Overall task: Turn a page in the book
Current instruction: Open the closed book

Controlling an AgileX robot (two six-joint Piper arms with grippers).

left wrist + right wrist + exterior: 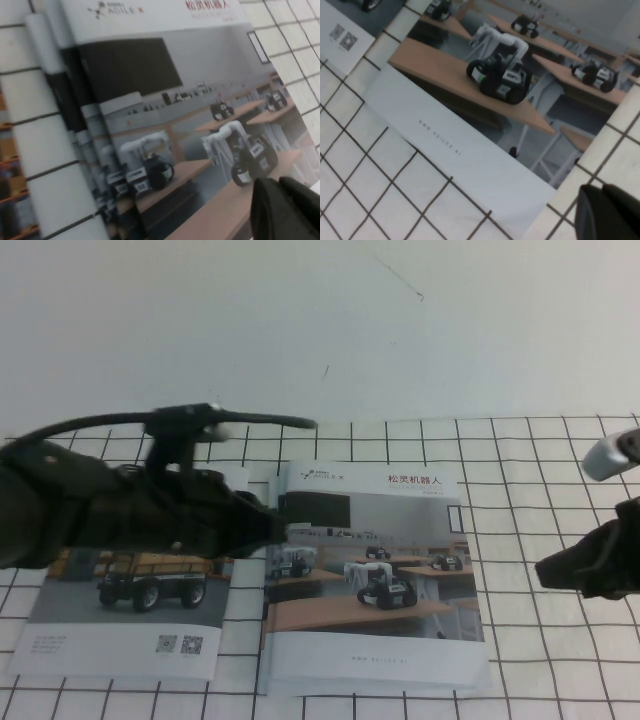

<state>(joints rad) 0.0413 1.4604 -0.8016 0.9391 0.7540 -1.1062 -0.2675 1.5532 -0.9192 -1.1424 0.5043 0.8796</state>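
Observation:
The book (372, 575) lies closed in the middle of the checkered table, its cover page (375, 540) showing small robots on wooden desks under a red title. It also shows in the left wrist view (175, 125) and the right wrist view (485, 100). My left gripper (278, 528) is shut and empty, with its tip at the book's left edge, well above the cover (277, 186). My right gripper (543, 570) is shut and empty, above bare tiles just off the book's right edge (602, 194).
A second booklet (130, 610) with a warehouse vehicle photo and QR codes lies left of the book, partly under my left arm; its corner shows in the right wrist view (340, 27). Several leaf edges fan out along the book's left side (95, 150). The white checkered cloth (560, 680) covers the table.

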